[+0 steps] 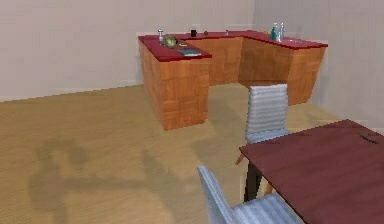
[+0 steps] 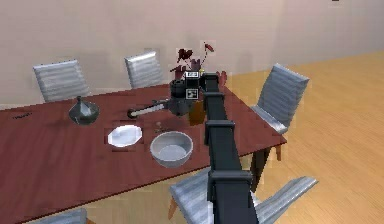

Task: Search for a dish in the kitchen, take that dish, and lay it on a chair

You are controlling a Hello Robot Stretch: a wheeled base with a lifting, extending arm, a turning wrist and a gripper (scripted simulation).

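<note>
A white plate [image 2: 125,135] and a pale bowl [image 2: 171,148] lie on the dark red table [image 2: 60,160] in the arm side view. My arm [image 2: 224,160] rises from the bottom edge over the table. The gripper [image 2: 158,103] sits beyond the bowl, over the tabletop, and I cannot tell whether it holds anything. Pale blue chairs stand around the table: two at its far side [image 2: 60,78] [image 2: 143,68], one at its right end [image 2: 280,95] and two at the near side [image 2: 205,200]. In the forward view, a chair [image 1: 268,110] stands by the table [image 1: 320,165].
A grey vase [image 2: 83,112] and a potted plant [image 2: 192,55] stand on the table. In the forward view, a wooden U-shaped counter [image 1: 185,85] with a red top carries small items, including a greenish thing [image 1: 170,41] and bottles [image 1: 278,32]. Open wooden floor lies to its left.
</note>
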